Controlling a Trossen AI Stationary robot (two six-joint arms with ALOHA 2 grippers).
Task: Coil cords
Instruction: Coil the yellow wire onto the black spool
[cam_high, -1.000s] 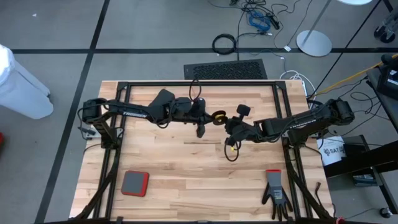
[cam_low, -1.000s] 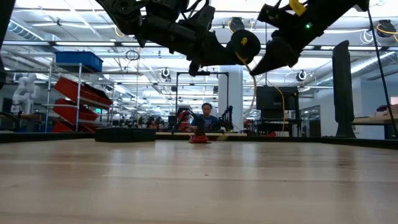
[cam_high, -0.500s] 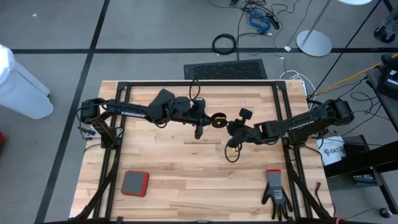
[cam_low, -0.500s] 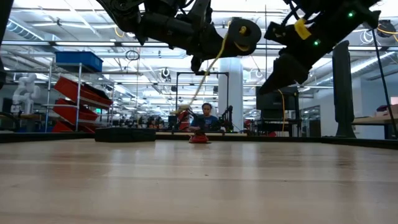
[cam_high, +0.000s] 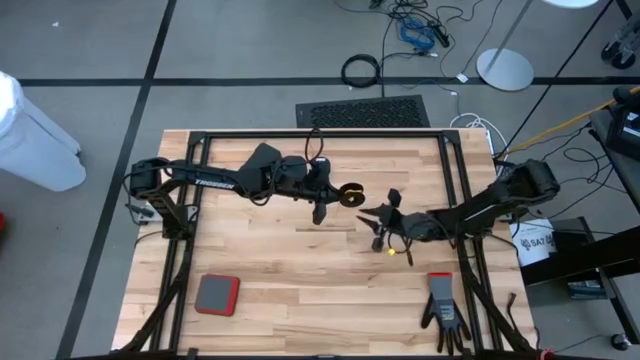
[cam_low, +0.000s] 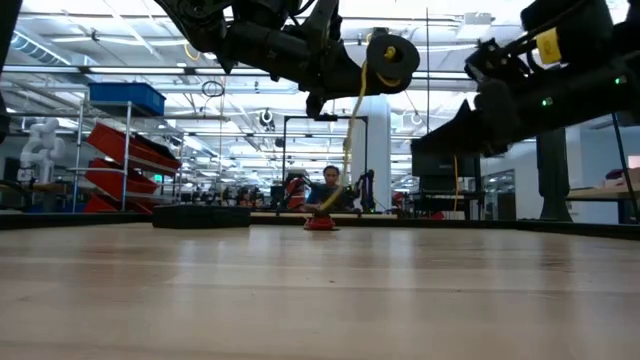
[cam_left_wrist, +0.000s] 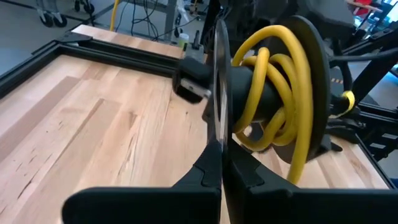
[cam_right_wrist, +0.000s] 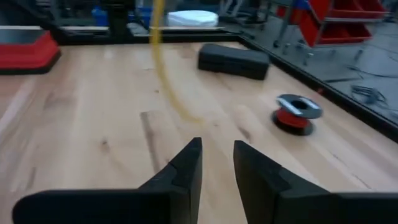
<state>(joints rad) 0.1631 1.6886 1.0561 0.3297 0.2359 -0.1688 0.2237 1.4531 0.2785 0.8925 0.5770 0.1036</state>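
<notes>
Pale wooden bench (cam_high: 260, 260) with a black metal frame, seen from above.

Left gripper (cam_high: 335, 194) sits just above frame centre in the high view, clenched on the rim of a small round black reel (cam_high: 350, 194) wound with thin yellow cord (cam_left_wrist: 273, 93). In the left wrist view the two fingers (cam_left_wrist: 205, 174) meet on the reel's thin flange, and the cord lies in loose loops around the hub. In the low view the reel (cam_low: 392, 55) hangs at upper centre, well above the bench, and a free length of cord (cam_low: 350, 130) trails down from it.

Right gripper (cam_high: 380, 220) is right of centre in the high view, near the reel but apart from it. Its fingers (cam_right_wrist: 186, 165) stand parted with a gap between, holding nothing. A blurred yellow strand (cam_right_wrist: 163, 62) runs down to the bench ahead of them. A yellow bit (cam_high: 392, 251) shows just below this arm's wrist.

Elsewhere: flat red-and-grey square pad (cam_high: 216, 294) at lower left, dark work glove (cam_high: 443, 308) at lower right. The right wrist view also shows a black oblong block (cam_right_wrist: 233, 60) and a small red-and-silver spool (cam_right_wrist: 297, 113) lying on the wood.
</notes>
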